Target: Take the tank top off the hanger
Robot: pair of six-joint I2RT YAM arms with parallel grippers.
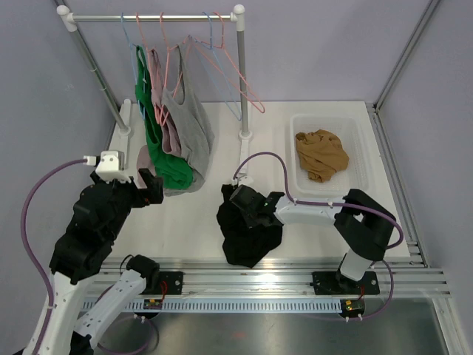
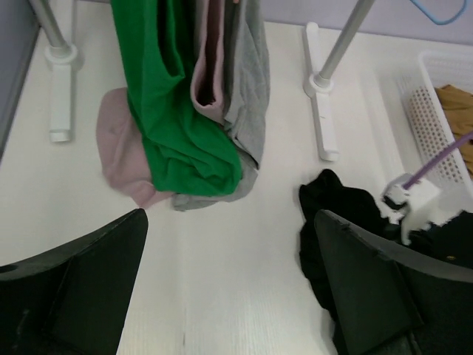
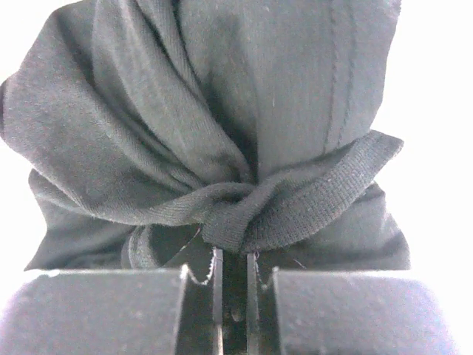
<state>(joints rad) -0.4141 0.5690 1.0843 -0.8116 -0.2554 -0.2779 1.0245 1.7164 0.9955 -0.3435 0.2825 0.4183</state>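
My right gripper (image 3: 230,270) is pinched tight on a bunched fold of the black tank top (image 1: 247,229), the jaws nearly meeting with a hem of ribbed cloth squeezed between them. That top is off its hanger and lies in a dark heap on the white table (image 1: 185,222), near the front edge, just ahead of my right arm. My left gripper (image 2: 229,288) hangs over the table with its jaws spread wide and nothing between them, the black heap off to its right. Beyond it the green tank top (image 2: 174,111), a pink one (image 2: 209,59) and a grey one (image 2: 247,81) hang together on the clothes rack (image 1: 155,16), their lower ends pooling on the table. Empty wire hangers (image 1: 240,81) dangle at the rail's right end. Off to the right a white basket (image 1: 355,140) holds a crumpled brown garment (image 1: 321,155). I can read no writing or labels anywhere.
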